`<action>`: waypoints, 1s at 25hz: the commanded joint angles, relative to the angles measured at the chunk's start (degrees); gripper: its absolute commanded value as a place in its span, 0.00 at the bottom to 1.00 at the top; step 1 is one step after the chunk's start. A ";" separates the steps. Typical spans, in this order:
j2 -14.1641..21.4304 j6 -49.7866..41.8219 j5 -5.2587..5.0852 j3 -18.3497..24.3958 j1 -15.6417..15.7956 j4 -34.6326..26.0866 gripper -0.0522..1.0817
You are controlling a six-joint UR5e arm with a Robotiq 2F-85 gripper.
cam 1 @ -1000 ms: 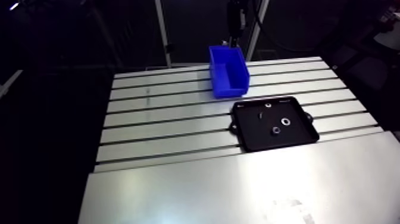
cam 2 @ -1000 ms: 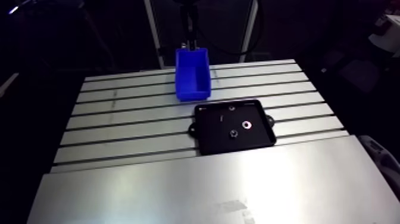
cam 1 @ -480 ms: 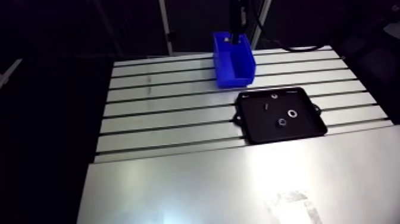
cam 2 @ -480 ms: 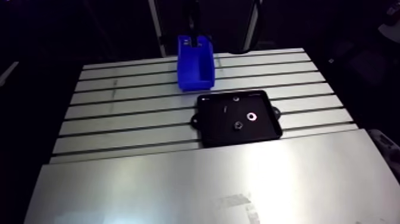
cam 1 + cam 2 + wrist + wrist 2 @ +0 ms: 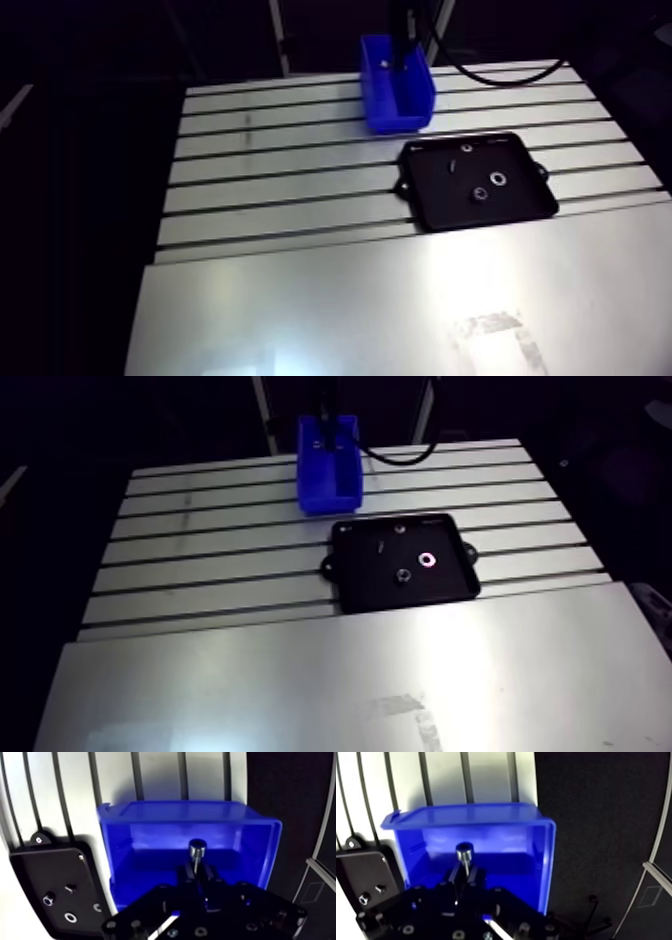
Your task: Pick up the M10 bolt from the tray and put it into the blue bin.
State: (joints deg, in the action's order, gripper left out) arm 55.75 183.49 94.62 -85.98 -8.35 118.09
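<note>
Table (image 5: pixel 160 772) carries blue bin (image 5: pixel 175 805) under the tool (image 5: pixel 197 871) clamped on the M10 bolt (image 5: pixel 197 847), tray (image 5: pixel 30 872) holding a washer (image 5: pixel 70 917)

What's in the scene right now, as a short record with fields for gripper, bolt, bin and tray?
gripper: shut on the M10 bolt, over the blue bin's opening
M10 bolt: shank between the fingers, head pointing away from the gripper
blue bin: on the slotted table, next to the tray
tray: black, holds a washer, a nut and a small screw
stage: bolt not yet released
</note>
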 commanded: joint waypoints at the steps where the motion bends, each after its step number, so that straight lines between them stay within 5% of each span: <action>1: -1.13 -0.09 0.16 -0.20 -0.09 0.44 0.94; 10: -1.92 -0.35 0.78 -0.90 -0.09 1.23 0.94; 14: -2.10 -0.44 2.45 -1.78 -0.17 3.08 0.94; 25: -2.80 -0.44 2.71 -2.83 -0.17 4.48 0.91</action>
State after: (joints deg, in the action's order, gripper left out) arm 53.03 183.06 97.32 -88.26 -8.55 121.80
